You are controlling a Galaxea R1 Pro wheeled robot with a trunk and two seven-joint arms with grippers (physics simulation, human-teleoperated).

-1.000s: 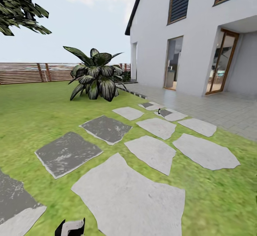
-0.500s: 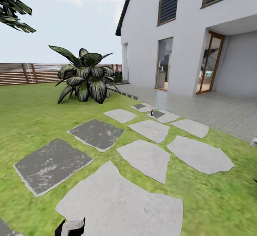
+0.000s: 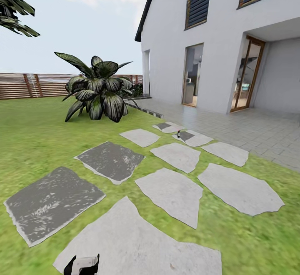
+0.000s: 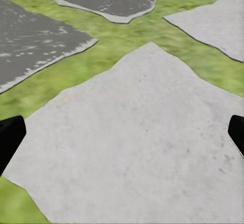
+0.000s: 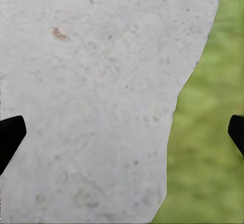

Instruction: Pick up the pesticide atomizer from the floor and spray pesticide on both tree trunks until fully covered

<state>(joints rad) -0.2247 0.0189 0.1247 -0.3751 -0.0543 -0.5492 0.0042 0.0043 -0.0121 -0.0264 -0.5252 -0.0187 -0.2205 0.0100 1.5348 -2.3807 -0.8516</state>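
Note:
The pesticide atomizer [image 3: 178, 133] is a tiny dark upright shape far ahead, standing on a pale stepping stone [image 3: 193, 138] near the paving. Green grass floor [image 3: 33, 137] spreads across the garden. A spray of dark green leaves [image 3: 14, 12] reaches in at the upper left; the tree trunks are out of view. A white-and-black piece of my left arm [image 3: 82, 265] shows at the bottom edge of the head view. My left gripper [image 4: 122, 137] is open over a pale stone slab [image 4: 137, 147], nothing between its fingers. My right gripper [image 5: 122, 135] is open above the same pale slab [image 5: 86, 96] beside grass.
Several grey and pale stepping stones [image 3: 110, 160] lead across the lawn. A low plant with broad striped leaves [image 3: 99, 91] stands ahead left. The white house [image 3: 216, 37] and its grey paving [image 3: 250, 129] lie at the right. A brown slat fence [image 3: 29, 85] closes the back.
The whole head view has shifted: the camera turned right, then crept forward. Stones and plant sit further left and slightly larger. The gripper piece keeps its place in the picture.

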